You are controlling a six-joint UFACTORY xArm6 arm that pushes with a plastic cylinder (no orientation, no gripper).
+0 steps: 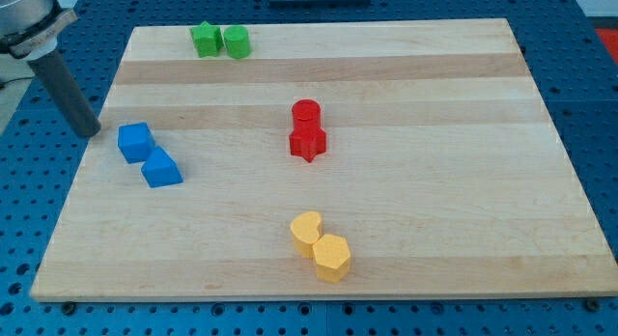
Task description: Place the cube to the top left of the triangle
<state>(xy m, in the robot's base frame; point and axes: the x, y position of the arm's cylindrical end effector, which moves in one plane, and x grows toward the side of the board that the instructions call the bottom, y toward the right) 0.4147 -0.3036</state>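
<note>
A: Item one, blue cube [135,142]: plain blue, faces flat, edges slightly rounded, sitting square on the wooden board [406,230]. Just to the view's right of my tip [92,131], near but apart.

B: Neighbour?

A: Blue triangle [161,169], wedge-shaped, same blue, touching or almost touching the cube's lower-right corner. Further from my tip, toward the view's bottom right of it. Cube thus already at the triangle's upper left.

B: Tip itself?

A: Dark rod, slanting down from the view's top left, ending at the board's left edge. No jaws or pads to report; a bare rod end only, touching no block.

B: Counts?

A: Blue, two, as listed. Green, two: green star-like block [205,39] and green rounded block [237,42], side by side, up and right of my tip. Red, two: red cylinder [305,115] above red star-like block [308,142], well right of my tip. Yellow, two: yellow heart-like block [307,232] and yellow hexagonal block [331,257], far down-right. Eight blocks total, four pairs.
</note>
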